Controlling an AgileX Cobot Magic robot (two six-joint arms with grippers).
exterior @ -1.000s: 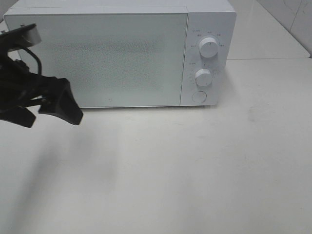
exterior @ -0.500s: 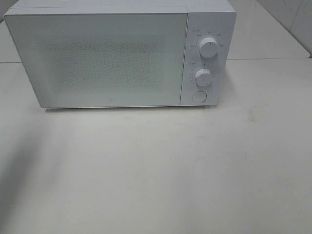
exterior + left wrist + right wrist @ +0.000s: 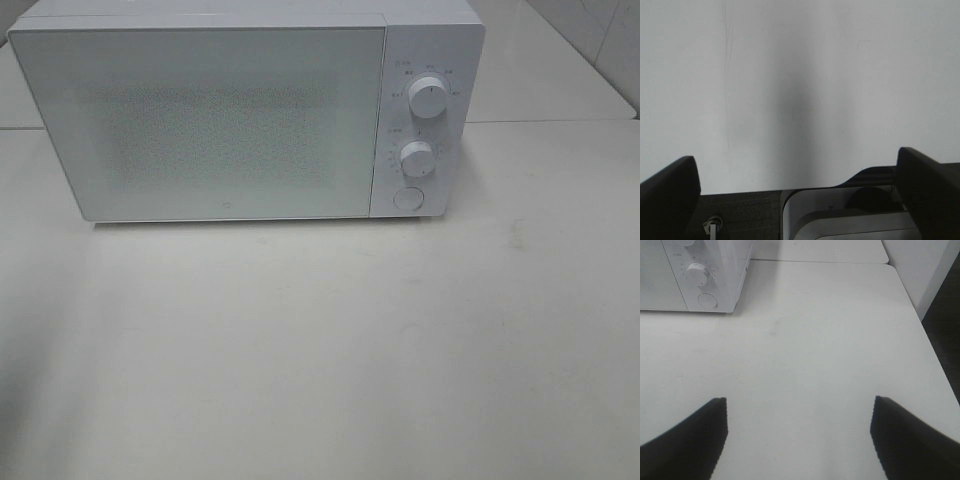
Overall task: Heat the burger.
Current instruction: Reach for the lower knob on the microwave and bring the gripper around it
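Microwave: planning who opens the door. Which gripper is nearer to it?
Right, likely. The right gripper is open over the table in front of the microwave's knob end. The left gripper faces only plain white surface; microwave unseen there.

High front view, right wrist shares microwave [image 3: 230,120]
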